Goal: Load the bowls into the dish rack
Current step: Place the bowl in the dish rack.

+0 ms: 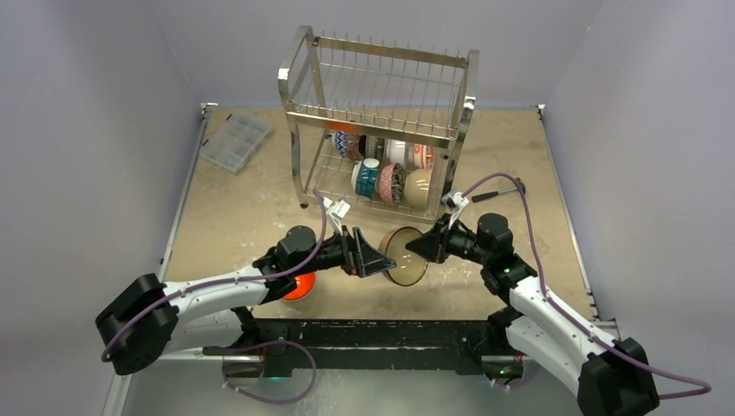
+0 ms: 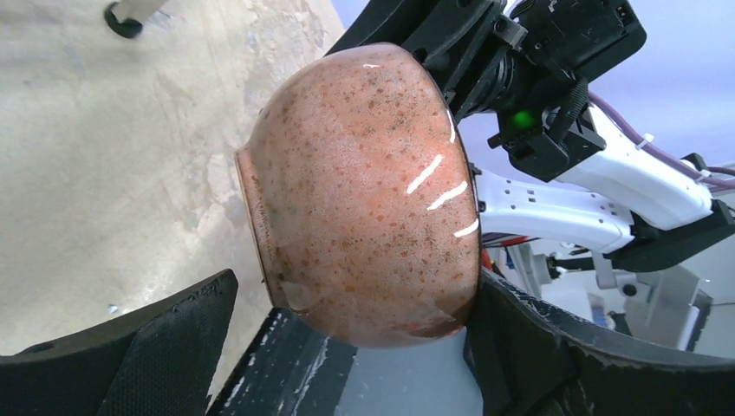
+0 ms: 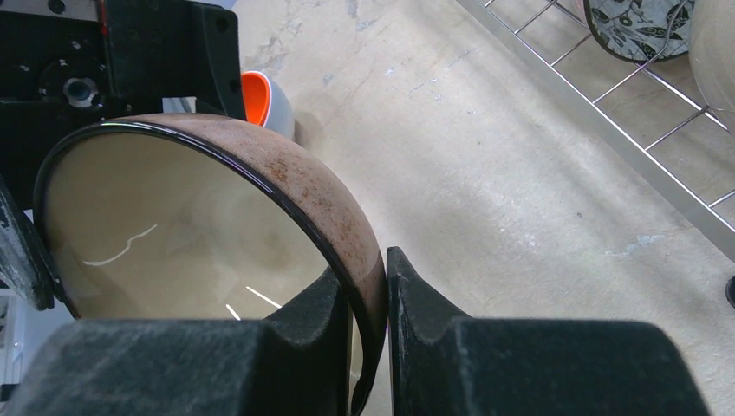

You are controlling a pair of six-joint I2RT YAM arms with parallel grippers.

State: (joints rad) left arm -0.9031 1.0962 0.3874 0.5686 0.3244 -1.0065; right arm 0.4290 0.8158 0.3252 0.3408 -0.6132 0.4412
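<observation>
As you scan from the left edge, you meet a clear plastic compartment box (image 1: 236,141) lying flat near the far left corner of the table (image 1: 243,225), well apart from everything else. Closer to you, an orange-red bowl (image 1: 300,287) sits on the table, half hidden under your left arm. Your left gripper (image 1: 380,260) reaches toward the middle with its jaws spread wide. From the left wrist camera, its fingers (image 2: 147,347) stand either side of a brown speckled bowl (image 1: 403,257). One is clear of the bowl's foot and the other sits right at the rim.

That bowl is on its side in front of the dish rack (image 1: 381,121), its foot toward your left arm and its pale inside turned toward the right arm. The rack stands on its legs at the far middle of the table. Its upper tier is bare wire, and the lower tier holds several patterned bowls (image 1: 390,182) on edge in two rows.

Your right gripper (image 1: 422,247) is pinching the brown bowl's wall. The right wrist view shows one finger (image 3: 303,334) inside the dark rim and the other pressed on the outside.

Farther right, a thin black tool (image 1: 498,192) lies on the table beside the rack's right leg.
</observation>
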